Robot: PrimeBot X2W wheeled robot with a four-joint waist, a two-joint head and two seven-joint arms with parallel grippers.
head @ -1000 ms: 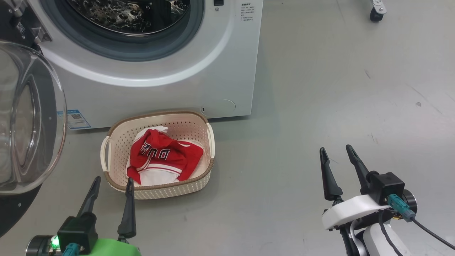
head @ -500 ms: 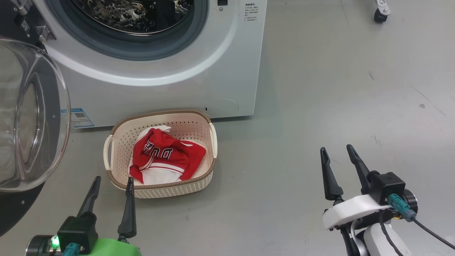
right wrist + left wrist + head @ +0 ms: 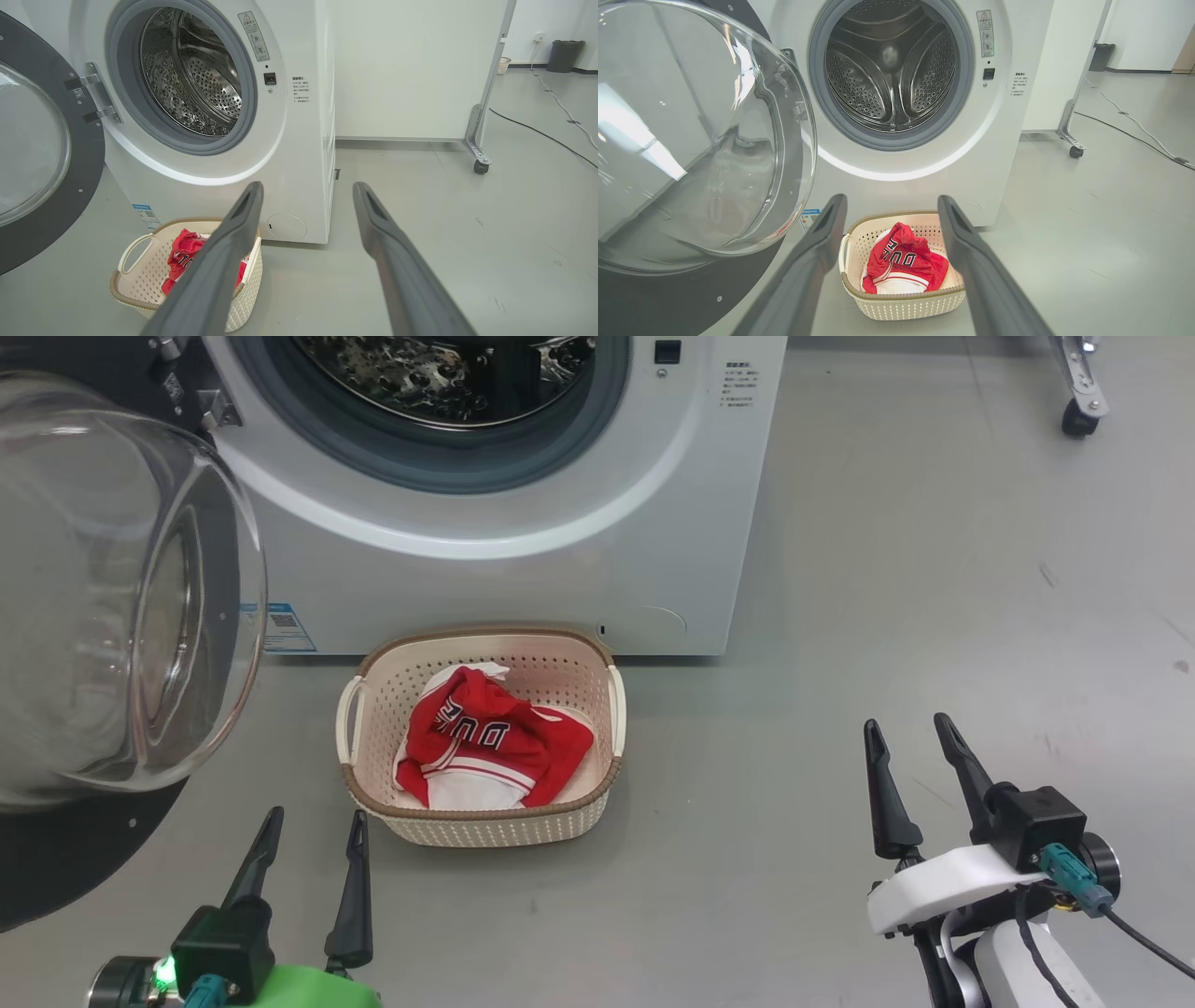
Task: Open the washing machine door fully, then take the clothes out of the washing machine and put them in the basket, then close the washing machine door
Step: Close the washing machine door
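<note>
Head view: clothes (image 3: 495,742) sat in the basket (image 3: 485,828) and the drum (image 3: 448,373) looked empty, so I'd say closing the washing machine door (image 3: 121,597) was the step in hand. Both sets of jaws stood wide open, holding nothing. Door hung swung out, up and left of the left gripper (image 3: 316,815), not touching it; right gripper (image 3: 907,721) was well off to the right. Best bet: left jaws against the black rim (image 3: 56,868), push in an arc toward the washing machine (image 3: 523,588), clear of the basket, until it latches.
</note>
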